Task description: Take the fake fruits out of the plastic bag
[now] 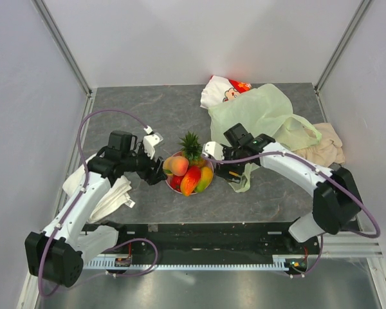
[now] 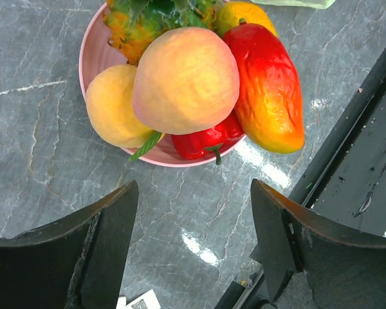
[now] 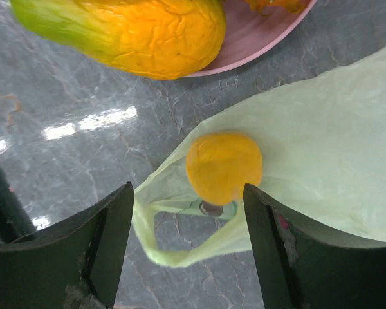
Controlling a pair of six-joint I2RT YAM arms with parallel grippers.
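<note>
On the plastic bag (image 3: 321, 129), an orange (image 3: 223, 167)

A dark grey marbled table (image 1: 154, 109) carries a round pink plate (image 2: 90, 45) near its front middle. A thin pale-green plastic bag (image 1: 264, 112) is spread at back right, touching a white-and-red cartoon-printed pouch (image 1: 217, 92) behind it. A beige cloth (image 1: 328, 145) lies far right and a white crumpled cloth (image 1: 112, 196) front left.
</note>
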